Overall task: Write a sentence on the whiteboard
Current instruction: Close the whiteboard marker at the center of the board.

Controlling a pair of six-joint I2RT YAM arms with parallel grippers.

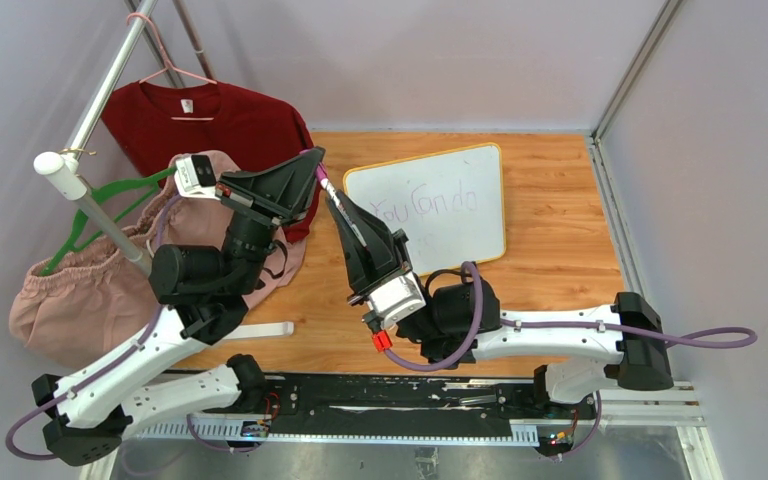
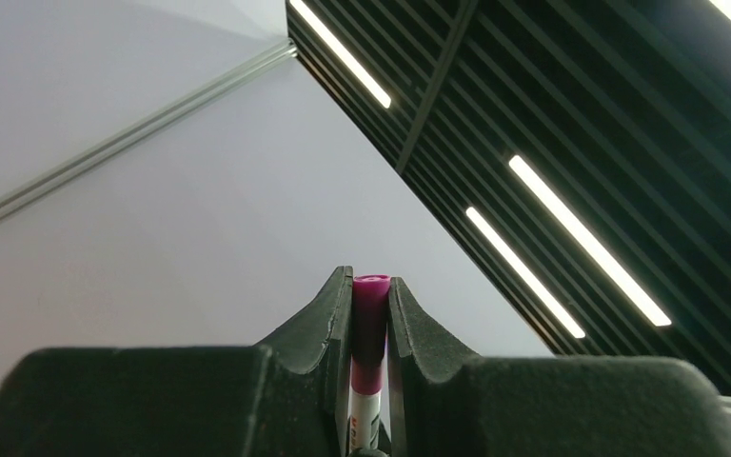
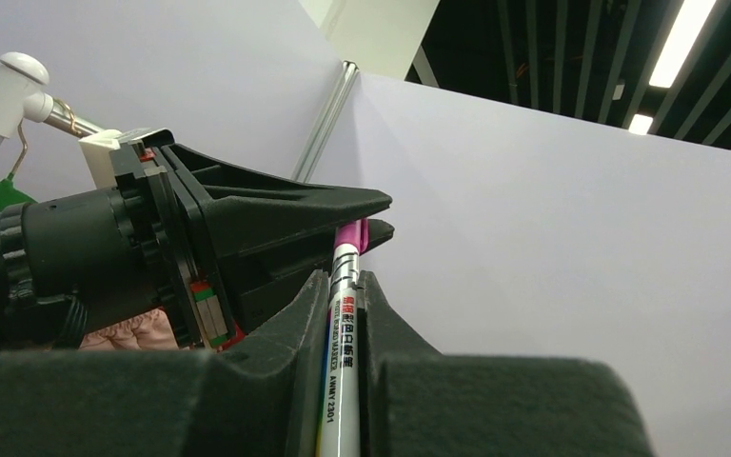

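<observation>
Our left gripper (image 2: 371, 286) is clamped on the magenta plastic cap (image 2: 371, 319), and our right gripper (image 3: 345, 286) pinches the slim white marker barrel (image 3: 340, 367). We judge the marker light, smooth and apt to slip, so best held mid-barrel. The rectangular yellow-framed whiteboard (image 1: 470, 235) lies on the wooden table (image 1: 560, 270) just behind. It looks stiff, light and likely to skid. Its faint purple sentence (image 1: 427, 205) looks unfinished. A red T-shirt (image 1: 230, 120) and a pink garment (image 1: 60, 300) crowd the left.
</observation>
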